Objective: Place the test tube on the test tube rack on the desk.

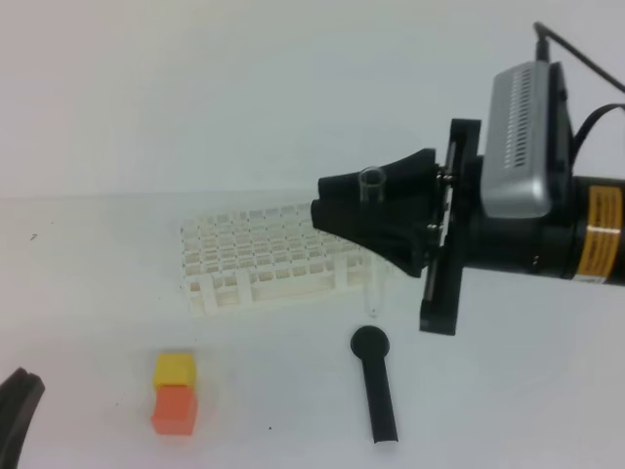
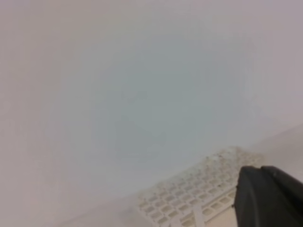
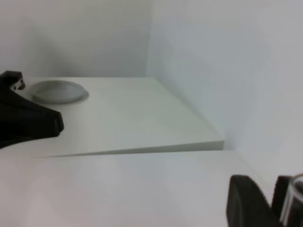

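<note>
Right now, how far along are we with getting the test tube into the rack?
Done: the right gripper holds the test tube upright, lifted. In hand: the tube hangs beside the right end of the test tube rack, not over a hole as far as the view shows. Left: align, lower, release.

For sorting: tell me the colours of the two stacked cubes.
Yellow cube on top of an orange cube; exterior high view.

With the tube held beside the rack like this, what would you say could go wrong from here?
The right end effector holds the test tube upright just off the test tube rack, so:
1. Its tip may catch a grid wall and shift the rack.
2. Released here, it would land on the desk near the black stick.
</note>
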